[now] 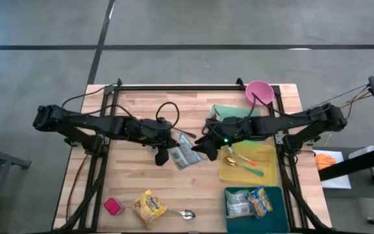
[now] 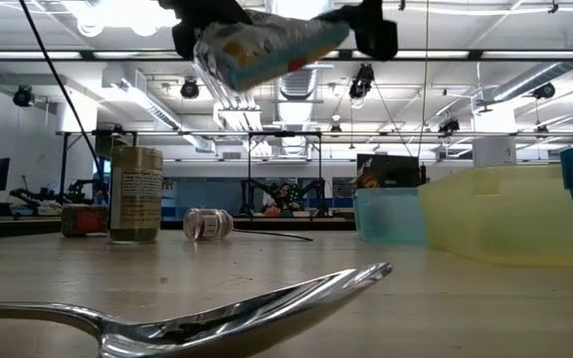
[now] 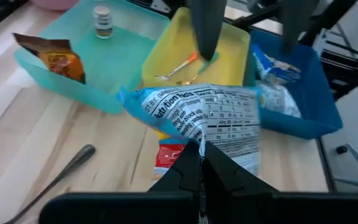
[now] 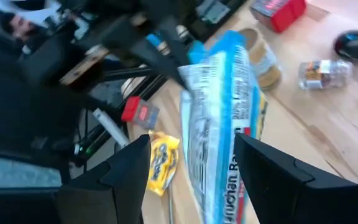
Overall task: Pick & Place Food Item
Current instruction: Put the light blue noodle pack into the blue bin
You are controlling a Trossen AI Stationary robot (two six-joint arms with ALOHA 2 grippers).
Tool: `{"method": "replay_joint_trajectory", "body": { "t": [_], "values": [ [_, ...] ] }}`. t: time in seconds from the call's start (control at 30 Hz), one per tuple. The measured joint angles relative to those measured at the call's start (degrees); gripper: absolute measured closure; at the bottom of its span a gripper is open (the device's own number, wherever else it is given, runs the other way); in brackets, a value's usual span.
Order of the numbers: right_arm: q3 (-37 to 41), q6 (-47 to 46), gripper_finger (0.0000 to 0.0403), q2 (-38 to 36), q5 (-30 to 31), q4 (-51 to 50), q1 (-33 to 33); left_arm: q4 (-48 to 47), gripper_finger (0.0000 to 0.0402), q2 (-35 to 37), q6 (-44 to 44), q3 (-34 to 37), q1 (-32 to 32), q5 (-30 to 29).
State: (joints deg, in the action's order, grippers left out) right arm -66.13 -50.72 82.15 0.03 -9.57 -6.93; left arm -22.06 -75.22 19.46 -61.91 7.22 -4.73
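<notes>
L end effector [image 3: 201,163] pinches snack bag [image 3: 207,118] above table [image 3: 36,130].

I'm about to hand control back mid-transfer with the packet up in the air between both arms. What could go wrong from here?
1. The left end effector is shut on just one edge of the packet, which hangs above the table; it could slip out.
2. The right end effector is open but not yet around the packet; if left lets go before right closes, it likely drops.
3. The yellow bin already holds utensils, so a drop there may land crooked.
</notes>
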Motion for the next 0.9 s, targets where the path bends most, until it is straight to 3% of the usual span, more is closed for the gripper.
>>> {"method": "replay_joint_trajectory", "body": {
  "t": [0.23,0.5,0.9],
  "values": [
    [-0.9,-1.83,0.0175,0.98,-0.66,2.68,2.81,0.03,0.04,0.0,-3.16,0.0,0.35,0.07],
    [-4.74,-1.42,0.0175,5.88,-9.56,2.4,6.28,5.22,0.04,-0.72,-4.98,-0.38,0.31,1.01],
    [-11.75,4.16,0.0175,8.85,-9.43,-7.38,7.81,3.89,0.04,-1.16,-4.3,-0.76,1.56,1.77]
  ]
}}
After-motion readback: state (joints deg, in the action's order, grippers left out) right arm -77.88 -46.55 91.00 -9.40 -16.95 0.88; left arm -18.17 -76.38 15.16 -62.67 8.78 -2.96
